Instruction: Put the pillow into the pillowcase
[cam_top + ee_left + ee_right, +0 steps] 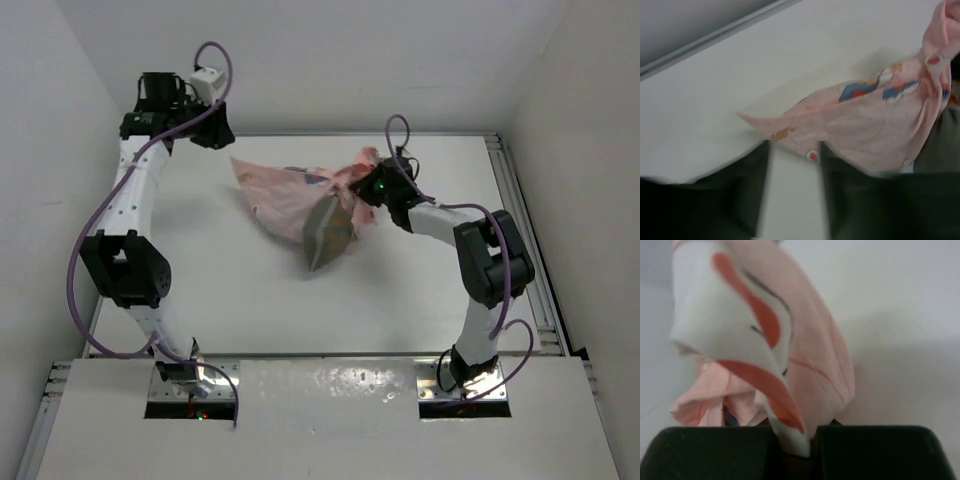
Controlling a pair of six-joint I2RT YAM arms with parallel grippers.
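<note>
The pink printed pillowcase [285, 192] lies bunched at the back middle of the table. The grey pillow [328, 233] sticks out of its near right end, tilted. My right gripper [366, 186] is shut on a raised fold of the pillowcase [785, 355], and the cloth is pinched between the fingers of my right gripper [799, 440]. My left gripper [216, 137] hovers off the pillowcase's left corner. In the left wrist view my left gripper [795, 148] is open with bare table between its fingers, just short of the pillowcase [865, 130] edge. A strip of the pillow [940, 145] shows at the right.
A metal rail [520, 215] runs along the table's right edge, and another rail [715, 36] runs along the back by the wall. White walls close in on three sides. A white board [330, 400] covers the near edge by the arm bases.
</note>
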